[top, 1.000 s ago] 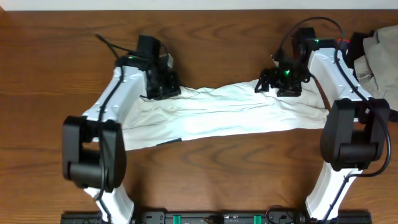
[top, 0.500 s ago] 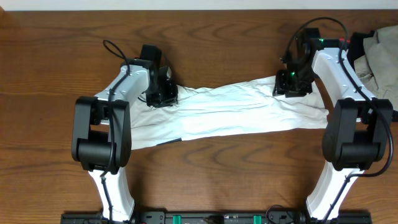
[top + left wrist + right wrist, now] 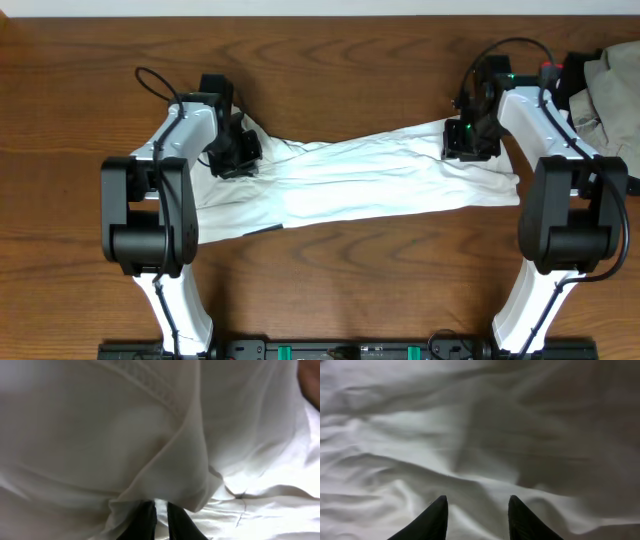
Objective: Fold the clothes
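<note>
Overhead view: a large, thin, wrinkled white garment [image 3: 350, 185] lies as a long band across the brown wooden table [image 3: 320, 60], stretching from left to right between the two arms. The left gripper [image 3: 232, 160] sits on its far left corner. The right gripper [image 3: 468, 140] sits on its far right corner. A crumpled grey-beige cloth heap [image 3: 612, 90] lies at the far right edge of the table, apart from the garment.

Left wrist view: this shows what the overhead view hides. The two black fingers [image 3: 147, 522] are clenched nearly together on a gathered fold of the white garment [image 3: 125, 435], which rises taut from them.

Right wrist view: the right gripper [image 3: 476, 510] has its dark fingertips apart, with rumpled white fabric [image 3: 420, 435] between and beyond them. They do not pinch it yet.
</note>
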Controlling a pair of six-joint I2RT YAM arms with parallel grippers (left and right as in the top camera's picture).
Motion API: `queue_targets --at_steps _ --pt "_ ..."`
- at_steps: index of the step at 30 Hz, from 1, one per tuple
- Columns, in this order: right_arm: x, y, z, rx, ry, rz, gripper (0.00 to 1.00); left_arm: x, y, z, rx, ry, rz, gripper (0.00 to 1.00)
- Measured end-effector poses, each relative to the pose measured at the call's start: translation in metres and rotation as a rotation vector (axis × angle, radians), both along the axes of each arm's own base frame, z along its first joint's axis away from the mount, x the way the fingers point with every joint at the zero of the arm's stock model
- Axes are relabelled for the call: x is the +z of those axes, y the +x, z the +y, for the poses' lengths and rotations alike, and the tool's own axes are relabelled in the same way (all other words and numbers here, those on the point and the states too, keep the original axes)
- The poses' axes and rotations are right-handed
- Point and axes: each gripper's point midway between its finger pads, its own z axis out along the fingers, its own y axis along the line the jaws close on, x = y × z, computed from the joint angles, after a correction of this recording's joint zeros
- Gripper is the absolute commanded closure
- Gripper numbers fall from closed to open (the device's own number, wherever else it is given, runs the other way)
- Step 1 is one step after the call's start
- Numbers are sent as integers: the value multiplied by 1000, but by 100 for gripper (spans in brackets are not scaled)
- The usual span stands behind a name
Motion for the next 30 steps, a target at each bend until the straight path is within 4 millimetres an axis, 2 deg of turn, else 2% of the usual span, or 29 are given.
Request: queue_targets --at_steps 6,10,16,20,25,30 --pt "-1 6 -3 -9 -15 -26 59 0 -1 7 4 29 4 87" --pt "-8 6 -7 -20 -35 -33 62 0 0 7 5 30 4 87" --pt "-19 -3 -19 -58 -103 -10 86 -1 0 8 5 40 4 87" --pt "-20 0 -30 -90 -148 -20 98 -1 -1 16 8 78 7 87" --pt "-23 5 -42 -119 -170 -46 99 -1 -1 26 29 90 12 87" --pt "-25 6 -44 -123 -174 -68 99 -1 -2 36 54 94 18 87"
